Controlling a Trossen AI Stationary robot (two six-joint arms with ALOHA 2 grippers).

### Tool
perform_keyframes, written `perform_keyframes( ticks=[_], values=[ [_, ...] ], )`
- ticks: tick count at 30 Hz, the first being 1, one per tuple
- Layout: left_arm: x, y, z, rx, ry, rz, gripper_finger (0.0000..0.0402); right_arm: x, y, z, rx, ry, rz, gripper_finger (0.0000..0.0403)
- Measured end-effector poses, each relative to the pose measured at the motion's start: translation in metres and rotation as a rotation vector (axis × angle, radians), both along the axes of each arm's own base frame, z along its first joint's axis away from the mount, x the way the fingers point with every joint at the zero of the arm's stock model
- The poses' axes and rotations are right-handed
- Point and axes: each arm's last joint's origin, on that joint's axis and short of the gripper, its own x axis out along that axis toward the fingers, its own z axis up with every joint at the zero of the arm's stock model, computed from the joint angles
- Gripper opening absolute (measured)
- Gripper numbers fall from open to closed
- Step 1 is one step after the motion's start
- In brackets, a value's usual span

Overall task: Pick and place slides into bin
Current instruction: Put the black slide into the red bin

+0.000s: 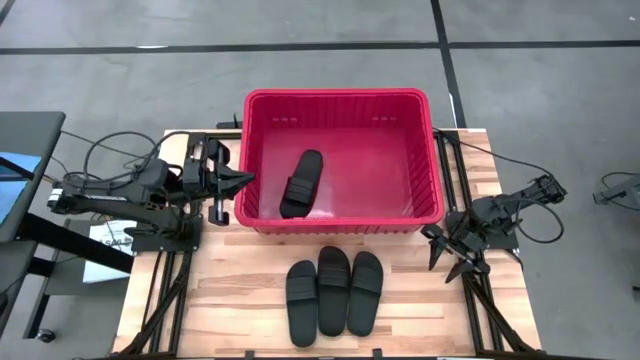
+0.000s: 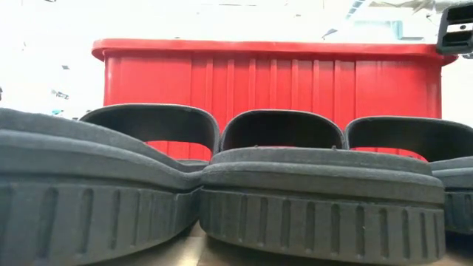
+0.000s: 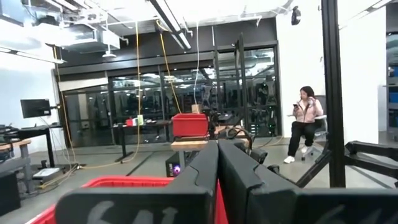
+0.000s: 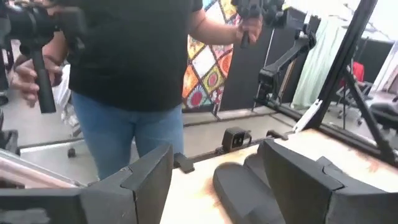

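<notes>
Red plastic dominates your high view: the bin (image 1: 340, 100) sits at the far middle of the wooden tabletop (image 1: 230, 290). One slide (image 1: 301, 183) lies inside it on the floor of the bin, toward the left-hand wall, angled. Three more slides (image 1: 333, 290) lie side by side on the tabletop just in front of the bin, touching one another. Your left pincer (image 1: 243, 181) sits just beside the bin's left wall, fingers together, holding nothing. Your right pincer (image 1: 452, 252) hangs off the bin's near right corner, at the tabletop's right edge, fingers apart and empty.

Low view: the three slides fill the foreground, ribbed sole edges facing the camera, strap arches standing behind them. The bin's ribbed red wall and thick rim rise behind the straps. A dark bit of robot shows at the top right corner; you cannot tell which part.

Left wrist view: the left pincer's two dark fingers (image 3: 233, 177) are pressed together, the bin's red rim showing below them. Beyond, a person (image 3: 305, 124) sits on a chair in the room.

Right wrist view: the right pincer's fingers (image 4: 298, 180) stand wide apart with a slide between and beyond them on the tabletop, not gripped. A person in a black shirt and jeans (image 4: 134, 81) stands past the tabletop edge, gripping handles.
</notes>
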Motion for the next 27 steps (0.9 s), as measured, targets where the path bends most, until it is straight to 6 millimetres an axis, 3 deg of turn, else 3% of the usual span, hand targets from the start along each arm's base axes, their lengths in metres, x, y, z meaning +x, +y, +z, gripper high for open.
perform_keyframes(
  ticks=[14,20,23,27],
  values=[
    [0.001,0.001,-0.001,-0.029,0.013,0.01,0.0,-0.014,0.003,0.043,0.524,0.076,0.191,0.024],
    [0.001,0.001,-0.002,-0.048,0.014,0.005,0.0,-0.003,0.01,0.034,0.724,0.42,0.039,0.024],
    [0.001,0.001,-0.002,-0.065,0.013,-0.001,0.0,0.002,0.018,0.034,0.758,0.489,0.051,0.024],
    [0.001,0.001,-0.002,-0.087,0.011,-0.008,0.0,0.003,0.031,0.069,0.732,0.349,0.17,0.024]
  ],
)
